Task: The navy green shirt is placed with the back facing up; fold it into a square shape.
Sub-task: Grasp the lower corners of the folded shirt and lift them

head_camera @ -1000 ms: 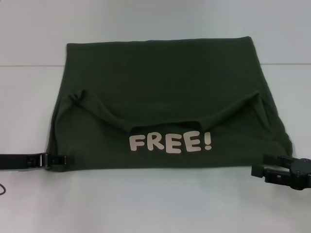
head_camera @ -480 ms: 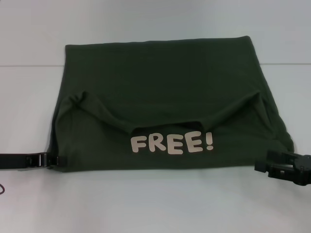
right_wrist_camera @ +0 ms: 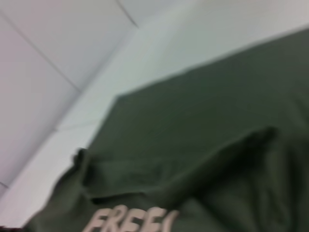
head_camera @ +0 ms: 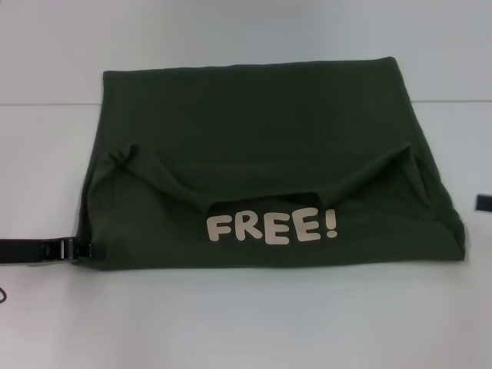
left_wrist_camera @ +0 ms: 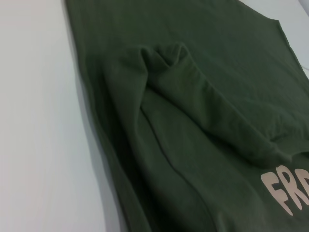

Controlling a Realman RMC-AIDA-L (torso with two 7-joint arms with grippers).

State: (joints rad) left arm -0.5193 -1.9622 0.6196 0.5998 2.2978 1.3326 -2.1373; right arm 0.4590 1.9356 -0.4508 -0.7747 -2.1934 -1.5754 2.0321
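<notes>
One tool, the right tool, has withdrawn from the navy green shirt.

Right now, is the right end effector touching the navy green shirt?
Apart. In the head view, the right end effector sits at the frame edge, bare table separating it from the navy green shirt.

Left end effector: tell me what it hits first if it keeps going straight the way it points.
Probably the green shirt: the left end effector points across the table at the shirt's near left corner and already seems to touch its edge, though depth is unclear.

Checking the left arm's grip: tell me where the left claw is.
In the head view, the left claw sits at the navy green shirt's near-left corner, low on the robot's left.
</notes>
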